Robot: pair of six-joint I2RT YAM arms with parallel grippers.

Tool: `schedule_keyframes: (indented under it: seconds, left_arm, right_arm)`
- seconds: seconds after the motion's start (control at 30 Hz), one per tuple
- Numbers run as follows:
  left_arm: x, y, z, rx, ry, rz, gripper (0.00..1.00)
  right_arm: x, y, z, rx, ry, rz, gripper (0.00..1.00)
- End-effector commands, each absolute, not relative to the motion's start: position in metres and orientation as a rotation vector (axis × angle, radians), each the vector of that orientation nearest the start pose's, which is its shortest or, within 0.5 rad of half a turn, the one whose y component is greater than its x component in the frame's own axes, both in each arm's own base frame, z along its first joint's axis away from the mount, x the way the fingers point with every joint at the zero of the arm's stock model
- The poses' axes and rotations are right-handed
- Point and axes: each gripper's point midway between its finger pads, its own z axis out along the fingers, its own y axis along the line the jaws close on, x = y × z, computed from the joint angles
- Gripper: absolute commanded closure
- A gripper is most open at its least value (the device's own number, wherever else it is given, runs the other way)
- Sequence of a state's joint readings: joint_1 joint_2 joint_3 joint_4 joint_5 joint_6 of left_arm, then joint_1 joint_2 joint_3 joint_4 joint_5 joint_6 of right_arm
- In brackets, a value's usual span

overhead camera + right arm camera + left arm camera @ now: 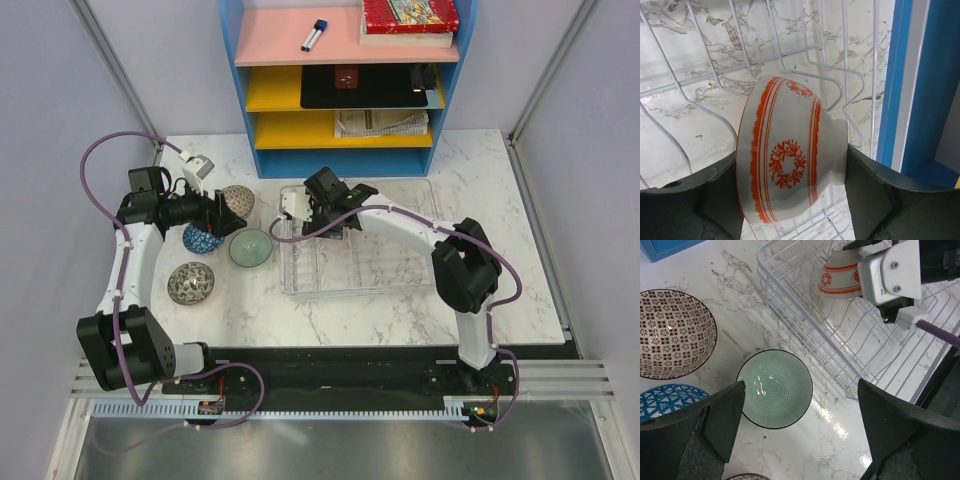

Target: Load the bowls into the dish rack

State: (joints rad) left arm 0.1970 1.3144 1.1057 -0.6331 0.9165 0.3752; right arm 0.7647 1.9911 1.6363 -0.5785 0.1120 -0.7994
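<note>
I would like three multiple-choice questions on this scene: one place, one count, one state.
1. Where is the orange-and-white bowl? A) on the pink shelf B) in the right claw, at the dish rack C) on the floor
2. How many bowls stand on the table outside the rack? A) two B) three C) four
3. The left claw is: A) open, holding nothing B) shut on a bowl C) shut on a pen
Answers: 1 B, the claw clamps it among the rack wires; 2 C, brown-patterned bowl, blue bowl, green bowl, speckled bowl; 3 A, it gapes above the green bowl.
</note>
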Motion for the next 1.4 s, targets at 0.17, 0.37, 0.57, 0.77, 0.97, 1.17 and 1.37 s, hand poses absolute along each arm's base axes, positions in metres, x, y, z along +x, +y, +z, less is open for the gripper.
schedule_keyframes:
  seconds: [0.17, 0.37, 0.57, 0.77, 0.97, 1.17, 1.37]
  left_arm:
    - [0.327, -0.064, 0.207, 0.613, 2.026, -0.727, 0.0]
    - [0.328, -0.063, 0.205, 0.609, 2.034, -0.725, 0.0]
    - [0.33, -0.06, 0.201, 0.6, 2.052, -0.704, 0.0]
    - [0.341, -0.041, 0.161, 0.54, 2.197, -0.626, 0.0]
    - [0.344, -0.03, 0.119, 0.526, 2.329, -0.584, 0.0]
    - [0.343, -0.033, 0.104, 0.571, 2.365, -0.547, 0.0]
    - [0.338, -0.048, 0.092, 0.649, 2.393, -0.505, 0.01]
  right_arm:
    - [0.39, 0.313, 0.107, -1.801, 1.805, -0.215, 0.29]
    - [0.381, 0.317, 0.137, -1.808, 1.775, -0.18, 0.02]
    - [0.361, 0.311, 0.145, -1.897, 1.78, -0.159, 0.02]
    - [0.338, 0.313, 0.183, -1.813, 1.783, -0.028, 0.02]
    - [0.316, 0.307, 0.238, -1.643, 1.73, 0.093, 0.02]
    - [0.301, 0.285, 0.27, -1.551, 1.677, 0.11, 0.03]
    - [0.3, 0.267, 0.274, -1.506, 1.678, 0.119, 0.02]
